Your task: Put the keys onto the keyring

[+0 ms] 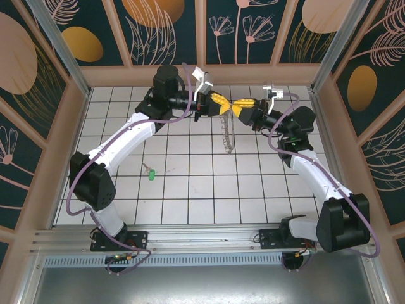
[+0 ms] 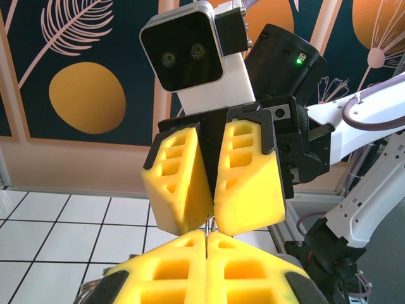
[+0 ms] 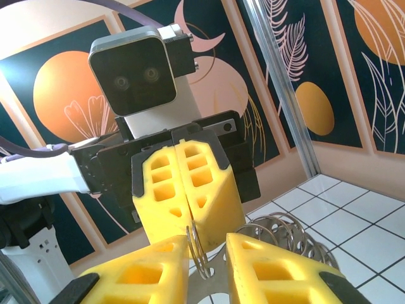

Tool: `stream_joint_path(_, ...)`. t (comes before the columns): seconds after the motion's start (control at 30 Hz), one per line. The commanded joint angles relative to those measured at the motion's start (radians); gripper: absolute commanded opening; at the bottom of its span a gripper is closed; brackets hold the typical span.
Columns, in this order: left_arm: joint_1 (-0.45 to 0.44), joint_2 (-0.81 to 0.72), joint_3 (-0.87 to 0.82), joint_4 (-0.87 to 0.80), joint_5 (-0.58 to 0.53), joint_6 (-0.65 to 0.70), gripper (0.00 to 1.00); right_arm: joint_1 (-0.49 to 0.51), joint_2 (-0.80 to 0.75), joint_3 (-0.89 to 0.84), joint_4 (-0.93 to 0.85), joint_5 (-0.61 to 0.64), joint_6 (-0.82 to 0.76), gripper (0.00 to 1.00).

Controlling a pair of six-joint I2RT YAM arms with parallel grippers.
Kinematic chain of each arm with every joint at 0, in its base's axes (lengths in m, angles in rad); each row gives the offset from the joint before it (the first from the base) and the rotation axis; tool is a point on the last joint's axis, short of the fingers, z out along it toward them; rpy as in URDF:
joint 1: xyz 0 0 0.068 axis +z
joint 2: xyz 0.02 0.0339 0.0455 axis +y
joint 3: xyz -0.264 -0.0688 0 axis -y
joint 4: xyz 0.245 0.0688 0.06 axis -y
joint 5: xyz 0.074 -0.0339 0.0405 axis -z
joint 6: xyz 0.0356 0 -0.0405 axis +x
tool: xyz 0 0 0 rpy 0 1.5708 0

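Dangling from the left gripper [image 1: 228, 105], with the right gripper [image 1: 242, 105] still closing on it, the keyring [image 1: 226, 136] lacked the green key [image 1: 150, 172], lying loose on the tiles [image 1: 190, 190].

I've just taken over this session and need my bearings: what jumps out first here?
The yellow left gripper and right gripper meet tip to tip above the far middle of the table. The keyring hangs down from between them. The green key lies alone on the table, near the left arm.
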Motion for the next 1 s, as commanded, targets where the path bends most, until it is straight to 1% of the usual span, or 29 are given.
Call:
stream_joint_path(0.0, -0.004, 0.001, 0.036, 0.053, 0.038, -0.011, 0.00, -0.005, -0.012, 0.001, 0.072, -0.016, 0.021, 0.23)
stream_joint_path(0.17, -0.004, 0.006, 0.037, 0.062, 0.042, -0.022, 0.00, 0.012, 0.012, 0.020, 0.089, -0.020, 0.028, 0.22)
stream_joint_path(0.3, -0.004, 0.007, 0.037, 0.069, 0.042, -0.029, 0.00, 0.031, 0.028, 0.033, 0.090, -0.022, 0.025, 0.19)
stream_joint_path(0.37, -0.004, 0.006, 0.036, 0.070, 0.042, -0.029, 0.00, 0.036, 0.031, 0.033, 0.090, -0.024, 0.023, 0.15)
stream_joint_path(0.5, -0.005, 0.006, 0.035, 0.072, 0.042, -0.032, 0.00, 0.037, 0.028, 0.031, 0.081, -0.024, 0.014, 0.00)
stream_joint_path(0.7, -0.004, 0.001, 0.031, 0.072, 0.023, -0.036, 0.00, 0.017, 0.002, 0.030, 0.053, -0.015, -0.010, 0.00)
stream_joint_path(0.73, -0.004, -0.002, 0.027, 0.072, 0.015, -0.038, 0.01, 0.008, -0.003, 0.029, 0.055, -0.018, -0.010, 0.00)
stream_joint_path(0.8, -0.003, -0.010, 0.013, 0.093, 0.011, -0.055, 0.13, -0.010, -0.010, 0.027, 0.072, -0.026, 0.008, 0.00)
stream_joint_path(0.93, 0.008, -0.026, -0.035, 0.183, -0.012, -0.123, 0.30, -0.029, -0.018, 0.026, 0.089, -0.035, 0.030, 0.00)
stream_joint_path(0.97, 0.010, -0.026, -0.047, 0.202, -0.028, -0.136, 0.36, -0.030, -0.019, 0.027, 0.090, -0.034, 0.030, 0.00)
